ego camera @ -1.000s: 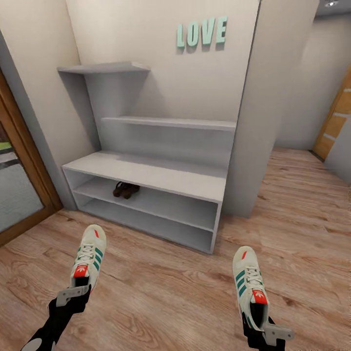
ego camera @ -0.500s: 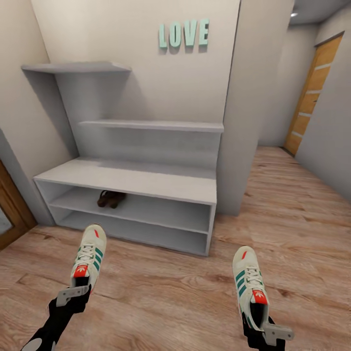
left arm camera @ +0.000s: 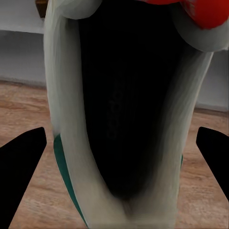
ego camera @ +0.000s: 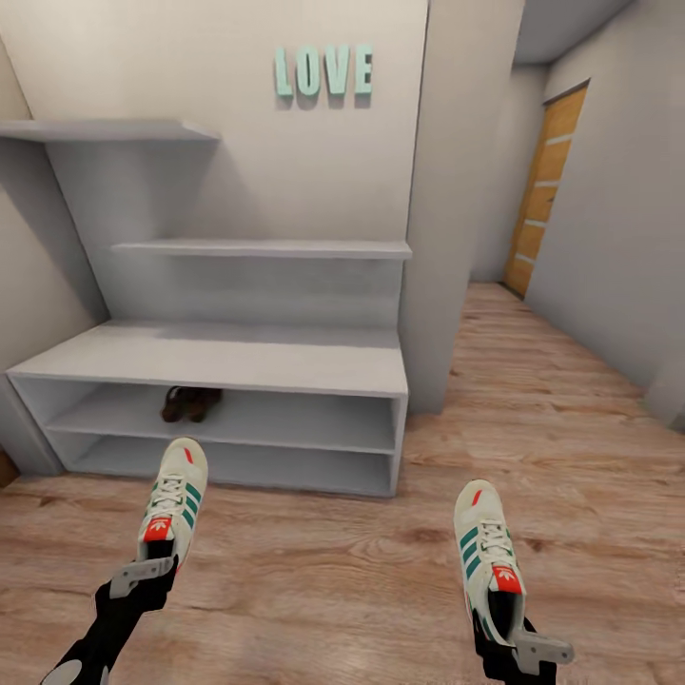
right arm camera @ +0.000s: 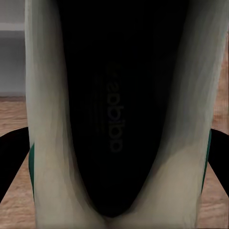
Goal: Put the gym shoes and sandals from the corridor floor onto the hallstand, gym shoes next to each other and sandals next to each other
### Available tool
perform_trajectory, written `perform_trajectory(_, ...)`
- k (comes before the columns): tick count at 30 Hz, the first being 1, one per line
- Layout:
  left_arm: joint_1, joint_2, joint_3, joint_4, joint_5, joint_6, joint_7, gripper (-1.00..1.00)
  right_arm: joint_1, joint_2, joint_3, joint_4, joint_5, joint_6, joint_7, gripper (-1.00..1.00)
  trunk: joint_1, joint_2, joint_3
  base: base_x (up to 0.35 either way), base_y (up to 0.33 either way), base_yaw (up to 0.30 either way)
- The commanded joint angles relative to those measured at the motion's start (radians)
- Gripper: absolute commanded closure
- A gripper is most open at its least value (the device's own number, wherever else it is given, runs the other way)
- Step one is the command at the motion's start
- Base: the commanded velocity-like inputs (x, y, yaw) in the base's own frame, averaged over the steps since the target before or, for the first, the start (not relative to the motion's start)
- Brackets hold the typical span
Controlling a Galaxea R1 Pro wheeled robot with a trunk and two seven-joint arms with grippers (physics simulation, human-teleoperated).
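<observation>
Each gripper holds one cream-white gym shoe with green stripes by its heel, toes pointing ahead above the corridor floor (ego camera: pixel 323 580). My left gripper (ego camera: pixel 147 571) is shut on the left gym shoe (ego camera: pixel 174 499). My right gripper (ego camera: pixel 509 633) is shut on the right gym shoe (ego camera: pixel 485 547). The left wrist view looks into the shoe's dark opening (left arm camera: pixel 124 109), with black fingertips (left arm camera: pixel 21 167) at both sides; the right wrist view looks into the other shoe (right arm camera: pixel 114 119). The grey-white hallstand (ego camera: pixel 219 357) stands just ahead. The brown sandals (ego camera: pixel 190 402) lie together on its upper shoe tier.
Mint LOVE letters (ego camera: pixel 323 71) hang above two stepped shelves (ego camera: pixel 266 249). A wall pillar (ego camera: pixel 447 238) borders the hallstand's right end. Beyond it the corridor runs back to an orange wooden door (ego camera: pixel 547 190) between grey walls.
The camera has swung to the right, so the hallstand sits further left in the picture and the corridor door now shows more fully. Both shoes stay in the grippers as before.
</observation>
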Motion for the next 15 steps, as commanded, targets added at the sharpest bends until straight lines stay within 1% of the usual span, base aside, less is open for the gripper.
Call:
perform_trajectory(1,-0.001,-0.001,0.005,0.000,-0.010,-0.007,-0.007,1.00,-0.001,0.002,-0.005,0.000,0.010,-0.003,0.002,1.00,0.000,0.000,0.000,0.000,0.277,-0.285)
perform_trajectory(7,-0.001,-0.001,0.005,0.000,-0.010,-0.007,-0.007,1.00,-0.001,0.002,-0.005,0.000,0.010,-0.003,0.002,1.00,0.000,0.000,0.003,0.000,0.224,-0.285)
perform_trajectory(10,-0.001,-0.001,0.005,0.000,-0.010,-0.007,-0.007,1.00,-0.001,0.002,-0.005,0.000,0.010,-0.003,0.002,1.00,0.000,0.000,0.005,0.000,0.082,-0.285)
perform_trajectory(15,-0.001,-0.001,0.005,0.000,-0.010,-0.008,-0.007,1.00,-0.001,0.002,-0.005,-0.001,0.010,-0.003,0.002,1.00,0.000,0.000,0.007,0.000,0.020,-0.262)
